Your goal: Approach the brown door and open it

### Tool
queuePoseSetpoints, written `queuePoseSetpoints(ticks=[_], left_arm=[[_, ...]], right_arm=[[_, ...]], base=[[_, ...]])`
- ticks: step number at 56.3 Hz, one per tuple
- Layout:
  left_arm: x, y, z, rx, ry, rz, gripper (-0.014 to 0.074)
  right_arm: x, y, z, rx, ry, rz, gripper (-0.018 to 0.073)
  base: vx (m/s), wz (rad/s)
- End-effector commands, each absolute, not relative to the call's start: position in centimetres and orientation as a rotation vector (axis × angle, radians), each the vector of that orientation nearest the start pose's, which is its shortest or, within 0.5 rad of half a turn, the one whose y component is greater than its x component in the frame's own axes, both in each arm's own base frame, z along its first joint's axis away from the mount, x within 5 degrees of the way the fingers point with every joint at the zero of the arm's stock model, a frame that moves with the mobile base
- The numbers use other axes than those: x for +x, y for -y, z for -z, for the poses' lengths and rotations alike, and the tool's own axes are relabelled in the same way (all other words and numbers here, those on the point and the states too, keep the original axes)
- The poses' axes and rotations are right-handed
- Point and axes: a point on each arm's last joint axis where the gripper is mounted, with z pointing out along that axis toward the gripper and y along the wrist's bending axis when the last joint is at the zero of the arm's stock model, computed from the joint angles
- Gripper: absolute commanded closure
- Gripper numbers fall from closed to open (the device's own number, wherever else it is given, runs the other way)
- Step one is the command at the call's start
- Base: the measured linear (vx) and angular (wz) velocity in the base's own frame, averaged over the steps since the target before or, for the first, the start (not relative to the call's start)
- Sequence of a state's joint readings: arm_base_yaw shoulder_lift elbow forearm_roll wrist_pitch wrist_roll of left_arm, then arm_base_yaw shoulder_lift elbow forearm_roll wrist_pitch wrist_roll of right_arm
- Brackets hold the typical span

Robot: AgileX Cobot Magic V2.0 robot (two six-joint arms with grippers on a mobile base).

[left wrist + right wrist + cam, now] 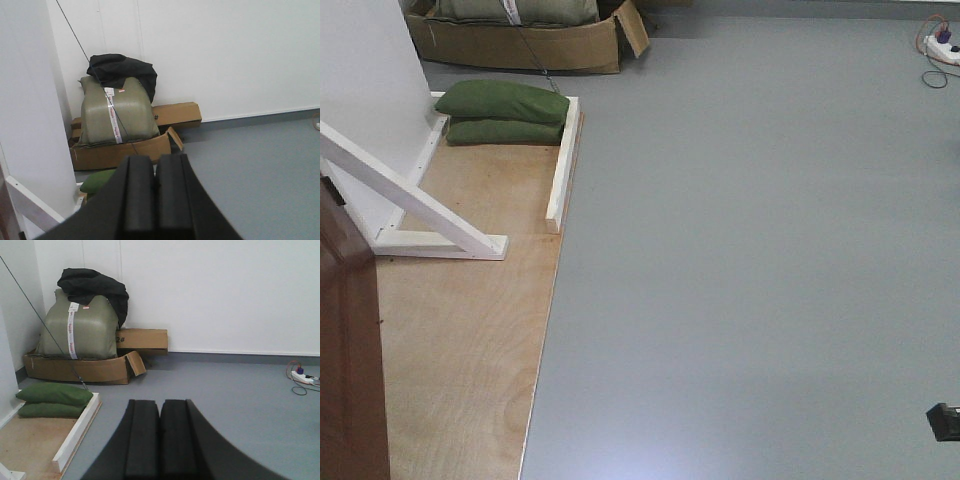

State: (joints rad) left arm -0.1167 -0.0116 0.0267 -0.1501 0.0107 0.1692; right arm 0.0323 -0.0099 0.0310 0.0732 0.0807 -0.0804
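Reddish-brown wood with a dull shine is all I get of the brown door (348, 350): a narrow strip at the lower left edge of the front view, standing by the plywood base (470, 340), off to my left and just inside the left wrist view but outside the right one. I judge it heavy, rigid and hinged, something that swings rather than lifts, and its varnished face looks too slick to push without sliding. The place to take hold would be a handle, but none shows here, so I cannot say on which edge it sits. Both sets of my fingers are pressed together with no gap and nothing between them, the left gripper (155, 167) and the right gripper (160, 412) alike; they would have to spread before closing on anything. Just beside the door a white diagonal brace (415, 200) props the white wall panel (360, 80), its foot resting on the plywood, and it could foul an arm reaching in. Two green sandbags (505, 110) lie beyond it, near a cardboard box (520, 45). Grey floor (750, 260) stretches to my right, with a power strip (942, 48) at its far corner.
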Motion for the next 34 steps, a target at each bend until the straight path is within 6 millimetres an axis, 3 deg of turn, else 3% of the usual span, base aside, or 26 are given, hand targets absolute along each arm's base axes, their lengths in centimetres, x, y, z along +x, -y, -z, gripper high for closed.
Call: queuePoseSetpoints(ticks=[1,34], left_arm=[[5.32,0.52,-21.82,0.078,-1.39,0.08,0.06],[5.32,0.52,-21.82,0.082,-1.389,0.075,0.06]], right_arm=[[5.61,-0.15,-20.22,-0.034,-1.497,-0.007,0.0559],[5.61,-0.15,-20.22,-0.034,-1.497,-0.007,0.0559]], base=[[0.02,-0.01],[0.0,0.0]])
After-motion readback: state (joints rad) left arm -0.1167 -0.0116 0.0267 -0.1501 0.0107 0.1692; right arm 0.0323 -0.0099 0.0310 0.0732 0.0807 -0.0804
